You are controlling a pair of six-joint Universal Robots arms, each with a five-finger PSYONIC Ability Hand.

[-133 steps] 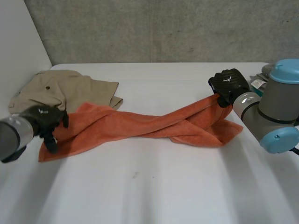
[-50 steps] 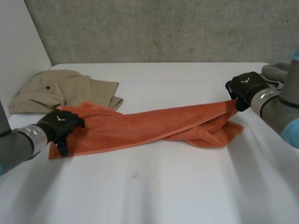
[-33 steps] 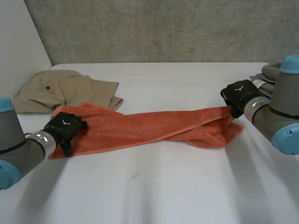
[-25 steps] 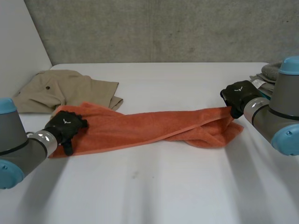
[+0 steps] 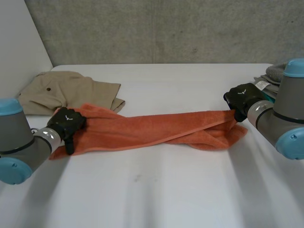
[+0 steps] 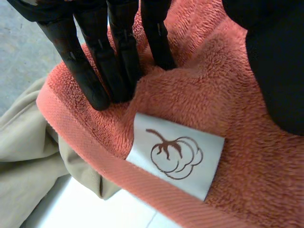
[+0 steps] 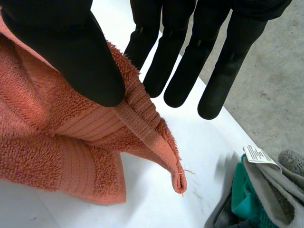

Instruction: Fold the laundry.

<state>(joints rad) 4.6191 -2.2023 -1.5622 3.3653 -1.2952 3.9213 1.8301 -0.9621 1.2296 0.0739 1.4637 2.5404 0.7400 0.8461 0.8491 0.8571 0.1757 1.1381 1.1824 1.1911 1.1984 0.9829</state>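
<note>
Table (image 5: 156, 190), near side: bare white.

Mid-table: towel (image 5: 152, 128), orange, lying as a narrow band. Its long axis runs left-right, one end toward each arm. There's a twist near the middle, and the right end is bunched in loose folds.

Left hand (image 5: 66, 122) is on the towel's left end. Its fingers (image 6: 95, 66) dig into the terry with the thumb (image 6: 278, 61) opposite, closing on the cloth but not yet pinching it. A white label (image 6: 175, 154) sits just beside the fingertips, next to the hem, so the grip will be near an edge.

Right hand (image 5: 240, 97) is on the right end. Its thumb (image 7: 71, 52) clamps the hem band against straight fingers (image 7: 185, 61) behind the cloth, and the corner tip hangs free below.

My read: one hand per end, so the towel can be pulled taut along its length and laid flat before any fold. The twist isn't out yet.

Far left: khaki garment (image 5: 61, 90). The towel's left hem overlaps its edge.

Far right: grey and teal pile (image 7: 256, 190) near the right hand, apart from the towel.
</note>
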